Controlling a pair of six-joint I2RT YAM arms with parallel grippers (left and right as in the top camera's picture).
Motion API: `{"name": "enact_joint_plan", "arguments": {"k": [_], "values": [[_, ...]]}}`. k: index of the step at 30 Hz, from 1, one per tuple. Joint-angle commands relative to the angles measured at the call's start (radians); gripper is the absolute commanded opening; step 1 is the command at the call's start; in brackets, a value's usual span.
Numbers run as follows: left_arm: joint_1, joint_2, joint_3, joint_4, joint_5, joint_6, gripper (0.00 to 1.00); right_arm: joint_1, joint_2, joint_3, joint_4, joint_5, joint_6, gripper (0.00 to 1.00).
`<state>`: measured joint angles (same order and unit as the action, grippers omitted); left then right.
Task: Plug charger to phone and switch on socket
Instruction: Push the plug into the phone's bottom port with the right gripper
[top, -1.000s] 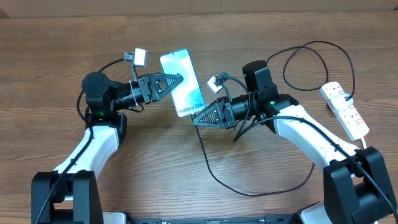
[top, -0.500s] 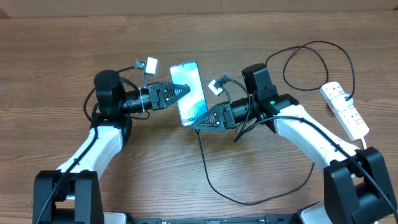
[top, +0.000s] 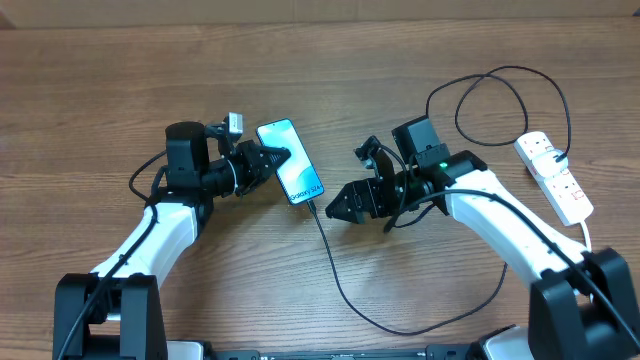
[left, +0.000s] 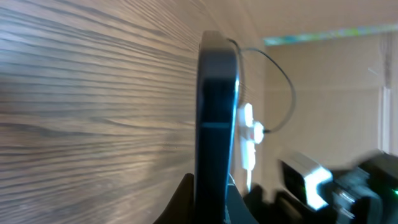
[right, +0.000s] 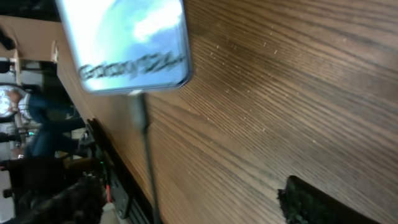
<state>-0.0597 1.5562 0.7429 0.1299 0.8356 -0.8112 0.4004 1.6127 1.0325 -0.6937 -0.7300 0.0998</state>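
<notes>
Right pincer (top: 336, 207), released, has backed off the slim blue-screened phone (top: 297, 175).
Left pincer (top: 283, 158) clamps its edge; thin black cable (top: 331, 262) plugged in.

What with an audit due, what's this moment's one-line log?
left jaws: shut on phone | charger: in phone's bottom edge | right jaws: open | socket: untouched

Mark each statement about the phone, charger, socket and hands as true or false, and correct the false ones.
1. The left hand grips the phone. True.
2. The charger is plugged into the phone's bottom edge. True.
3. The right hand clamps the charger. False: it is open and holds nothing, just beside the cable.
4. The socket lies next to the left hand. False: it lies at the far right, beyond the right hand.
</notes>
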Motion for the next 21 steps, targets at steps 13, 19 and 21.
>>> {"name": "enact_joint_plan", "arguments": {"k": [13, 19, 21], "values": [[-0.052, -0.007, 0.010, 0.005, -0.097, 0.026, 0.04, 0.256, -0.048, 0.021, 0.089, 0.415, -0.010, 0.72], [-0.052, -0.007, 0.010, 0.034, -0.057, 0.026, 0.04, 0.264, -0.047, 0.016, 0.133, 0.452, 0.005, 0.59], [-0.052, -0.007, 0.010, 0.040, -0.049, 0.026, 0.04, 0.264, -0.047, 0.016, 0.139, 0.452, 0.006, 0.50]]}}
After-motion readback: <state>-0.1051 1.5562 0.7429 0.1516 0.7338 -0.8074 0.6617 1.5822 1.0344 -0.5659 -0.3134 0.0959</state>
